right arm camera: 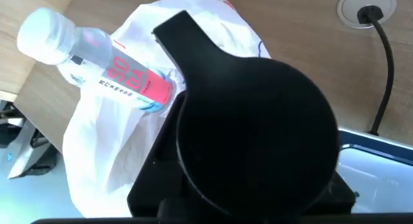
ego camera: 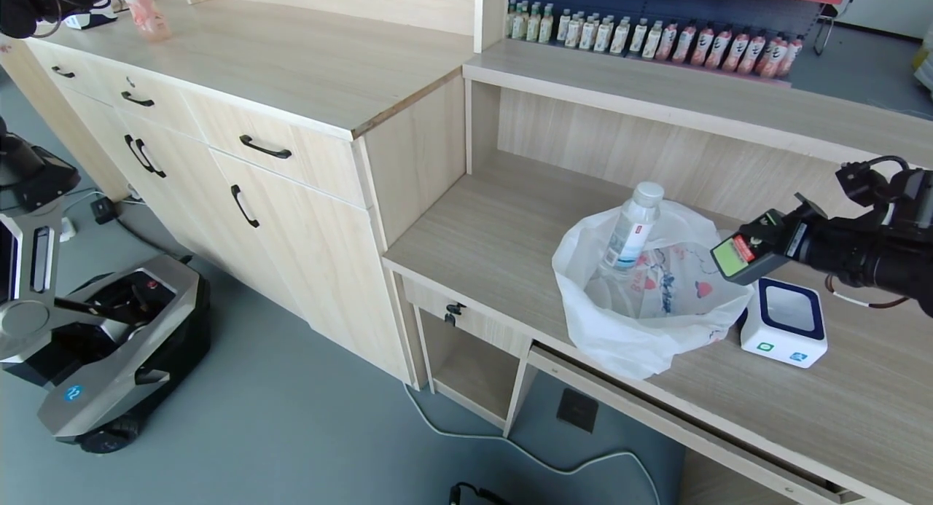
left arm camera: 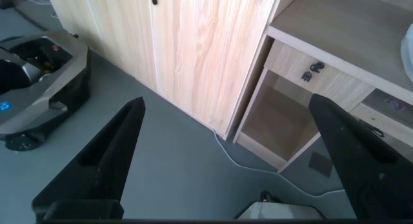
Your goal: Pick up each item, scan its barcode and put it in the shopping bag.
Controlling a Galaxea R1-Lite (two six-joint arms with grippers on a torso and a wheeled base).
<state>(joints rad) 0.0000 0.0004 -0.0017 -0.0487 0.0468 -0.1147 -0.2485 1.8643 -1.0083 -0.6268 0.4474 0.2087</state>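
A white plastic shopping bag point(ego camera: 649, 330) stands open on the low counter point(ego camera: 496, 243), with a clear water bottle point(ego camera: 630, 232) leaning inside it, cap up. Beside the bag sits a white and blue scanner box point(ego camera: 786, 323). My right gripper point(ego camera: 765, 246) hovers just above that box and the bag's rim, shut on a dark item with a green and red label point(ego camera: 736, 259). In the right wrist view the dark item point(right arm camera: 258, 133) covers the fingers, with the bag point(right arm camera: 110, 153) and bottle point(right arm camera: 97, 62) behind it. My left gripper point(left arm camera: 226, 159) hangs open over the grey floor, well left of the counter.
A tall cupboard with drawers point(ego camera: 255, 162) stands to the left of the low counter. A shelf of drink bottles point(ego camera: 649, 38) runs along the back. A pink item point(ego camera: 146, 13) sits on the far cupboard top. A grey wheeled machine point(ego camera: 109, 330) is on the floor at left.
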